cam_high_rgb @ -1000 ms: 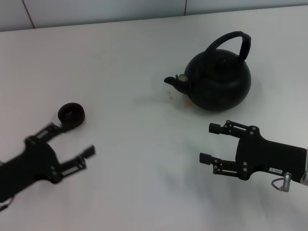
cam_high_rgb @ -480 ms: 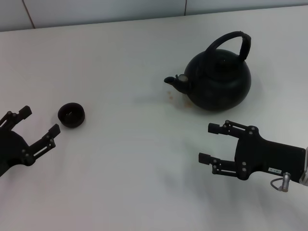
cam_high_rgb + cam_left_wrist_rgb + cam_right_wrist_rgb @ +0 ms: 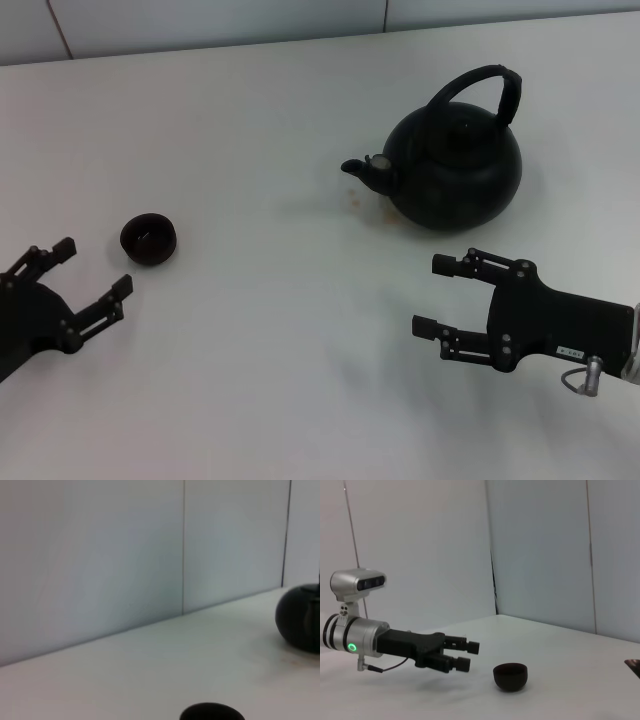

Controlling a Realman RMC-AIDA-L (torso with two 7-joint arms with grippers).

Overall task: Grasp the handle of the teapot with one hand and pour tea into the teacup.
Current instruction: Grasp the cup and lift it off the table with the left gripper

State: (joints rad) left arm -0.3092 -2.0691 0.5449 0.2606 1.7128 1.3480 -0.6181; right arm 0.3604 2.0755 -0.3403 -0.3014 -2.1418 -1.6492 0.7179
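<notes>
The black round teapot (image 3: 455, 170) stands at the back right of the white table, spout pointing left, its arched handle (image 3: 482, 82) upright over the lid. The small dark teacup (image 3: 149, 238) sits at the left, far from the spout. My left gripper (image 3: 95, 265) is open, low on the table just left of and nearer than the teacup, touching nothing. My right gripper (image 3: 430, 295) is open and holds nothing, a short way in front of the teapot. The left wrist view shows the teacup (image 3: 212, 712) rim close by and the teapot (image 3: 302, 625) farther off. In the right wrist view the left gripper (image 3: 465, 655) sits beside the teacup (image 3: 510, 675).
The white table (image 3: 270, 330) ends at a grey panelled wall (image 3: 200, 20) behind. A few small brownish stains (image 3: 357, 203) lie on the table below the spout.
My left gripper, which reached up against the teacup a second ago, has drawn back to the left and now sits apart from it. The teapot, teacup and right arm have not moved.
</notes>
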